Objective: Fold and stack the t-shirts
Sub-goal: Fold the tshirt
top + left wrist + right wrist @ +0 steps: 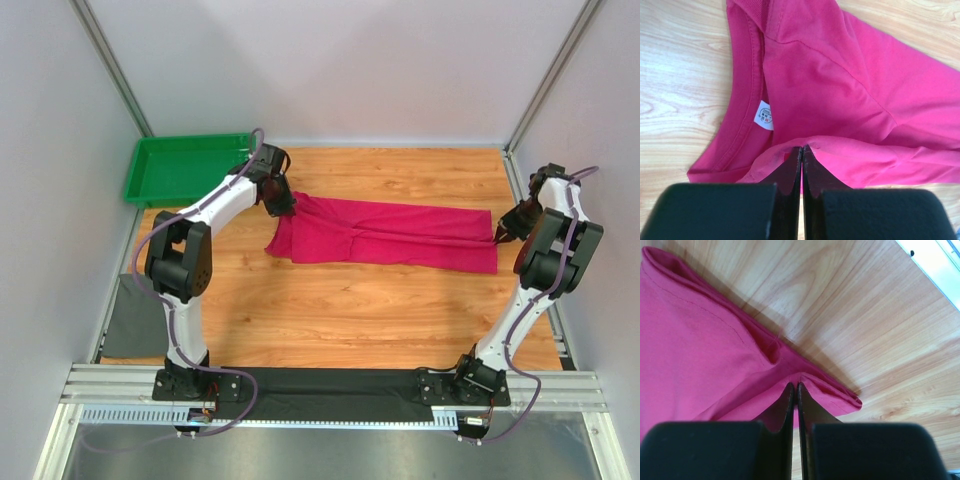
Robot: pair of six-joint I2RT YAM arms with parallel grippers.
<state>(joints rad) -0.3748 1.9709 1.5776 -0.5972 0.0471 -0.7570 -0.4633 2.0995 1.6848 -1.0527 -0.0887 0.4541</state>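
One magenta t-shirt [385, 235] lies stretched left to right across the wooden table, folded lengthwise into a long strip. My left gripper [284, 205] is shut on the cloth at the strip's left end, near the neck opening with its white label [765, 115]. In the left wrist view the left gripper [802, 147] pinches a raised fold of the t-shirt [850, 70]. My right gripper [498, 232] is shut on the right end, at the hem. In the right wrist view the right gripper [795, 385] pinches a lifted edge of the t-shirt [695, 350].
A green plastic tray [185, 168] sits at the back left corner, beside the left arm. A grey cloth [134, 318] lies on the table's front left corner. White walls and metal posts enclose the table [340, 310]. A black strip runs along the near edge.
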